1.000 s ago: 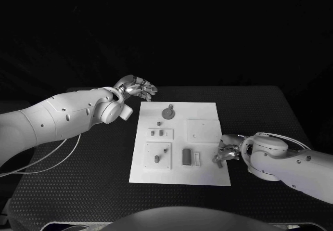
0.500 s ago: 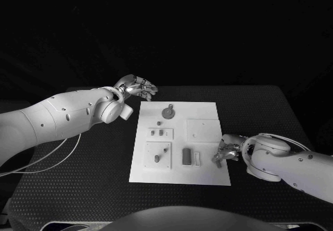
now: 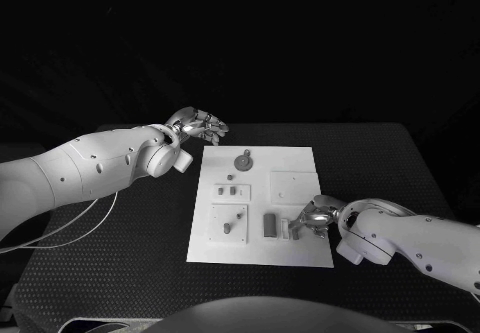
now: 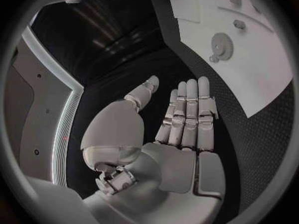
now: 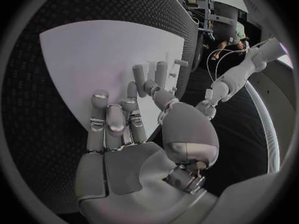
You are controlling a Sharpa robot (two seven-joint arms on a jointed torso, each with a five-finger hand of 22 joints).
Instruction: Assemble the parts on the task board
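The white task board (image 3: 262,250) lies mid-table, also seen in the left wrist view (image 4: 261,79) and the right wrist view (image 5: 87,59). On it are a round gear (image 3: 243,162) (image 4: 222,45), a small plate with pegs (image 3: 231,192), a lower plate (image 3: 228,223), a dark block (image 3: 270,224) and a pale bar (image 3: 284,228). My right hand (image 3: 314,216) (image 5: 124,129) hovers over the board's right side beside the bar. It pinches a small dark peg (image 3: 296,232) (image 5: 138,77) between thumb and a finger. My left hand (image 3: 200,126) (image 4: 184,122) hangs off the board's far left corner, fingers straight, holding nothing.
A raised square plate (image 3: 293,187) sits on the board just beyond my right hand. Black table (image 3: 130,236) surrounds the board, with bare surface left and right of it. My left forearm (image 3: 90,170) crosses the table's left side.
My right hand has moved left, from the board's right edge in over the board toward the pale bar, with the peg in it. The left hand has stayed put.
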